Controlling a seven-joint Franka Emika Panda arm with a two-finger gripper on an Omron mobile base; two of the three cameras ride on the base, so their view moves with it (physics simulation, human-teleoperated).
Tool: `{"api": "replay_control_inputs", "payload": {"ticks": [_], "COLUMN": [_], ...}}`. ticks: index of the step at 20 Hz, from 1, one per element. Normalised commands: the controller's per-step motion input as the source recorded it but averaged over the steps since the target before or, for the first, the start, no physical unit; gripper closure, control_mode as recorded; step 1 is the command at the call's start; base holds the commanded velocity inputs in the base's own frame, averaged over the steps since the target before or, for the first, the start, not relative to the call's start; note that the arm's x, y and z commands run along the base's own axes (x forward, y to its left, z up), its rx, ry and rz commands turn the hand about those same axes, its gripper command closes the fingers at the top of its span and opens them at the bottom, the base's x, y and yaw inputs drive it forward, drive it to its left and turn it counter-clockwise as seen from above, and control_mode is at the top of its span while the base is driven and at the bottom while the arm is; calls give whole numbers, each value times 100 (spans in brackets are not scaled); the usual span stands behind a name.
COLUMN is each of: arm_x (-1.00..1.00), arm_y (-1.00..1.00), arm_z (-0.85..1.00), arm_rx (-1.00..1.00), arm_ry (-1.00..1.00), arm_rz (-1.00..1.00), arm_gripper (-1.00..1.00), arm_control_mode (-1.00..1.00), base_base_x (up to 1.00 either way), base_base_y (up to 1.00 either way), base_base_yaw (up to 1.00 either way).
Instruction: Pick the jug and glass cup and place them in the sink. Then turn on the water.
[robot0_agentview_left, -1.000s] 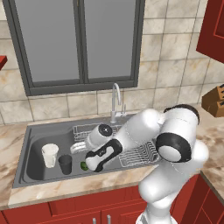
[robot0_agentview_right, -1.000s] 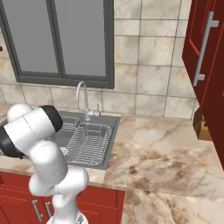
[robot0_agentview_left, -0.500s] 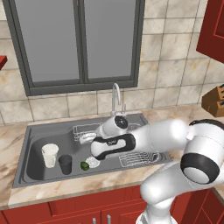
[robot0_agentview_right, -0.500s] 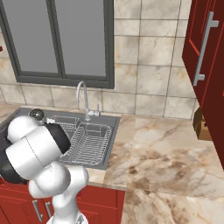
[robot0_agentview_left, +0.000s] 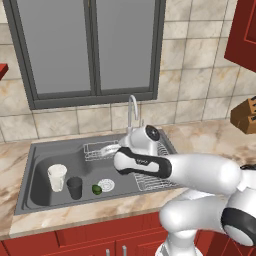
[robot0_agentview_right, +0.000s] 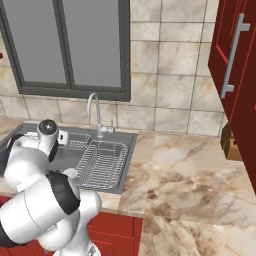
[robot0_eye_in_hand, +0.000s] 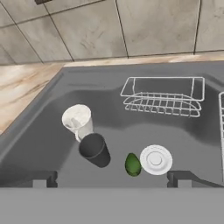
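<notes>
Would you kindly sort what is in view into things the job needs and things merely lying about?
Job: jug, glass cup, sink, tap.
Lying about: green fruit, wire basket, knife block.

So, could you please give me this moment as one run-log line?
jug: upright in sink | glass cup: upright in sink, beside jug | fingers: open, empty, above basin | tap: no water visible

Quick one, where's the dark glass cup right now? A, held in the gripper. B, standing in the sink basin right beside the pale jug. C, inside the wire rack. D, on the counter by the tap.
B: the glass cup stands upright on the floor of the sink, right next to the jug, and nothing grips it.
</notes>
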Motion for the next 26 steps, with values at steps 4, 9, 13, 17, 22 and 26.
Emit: {"api": "replay_control_inputs", "payload": {"ticks": [4, 9, 13, 17, 22, 26], "arm_x": [-24, -32, -40, -38, -21, -4], "arm_y": [-21, -27, -34, -43, -50, -51], "arm_z": [58, 53, 33, 17, 14, 16], "arm_rx": [0, 0, 0, -1, -2, -1], "arm_ry": [0, 0, 0, -2, -3, -1], "arm_rz": [0, -7, -12, -14, -12, -4], "arm_gripper": [-100, -100, -100, -100, -100, -100], "arm_control_mode": [-100, -100, -100, -100, -100, -100], "base_base_x": [0, 0, 0, 0, 0, 0], "base_base_y": [0, 0, 0, 0, 0, 0], "base_base_yaw": [0, 0, 0, 0, 0, 0]}}
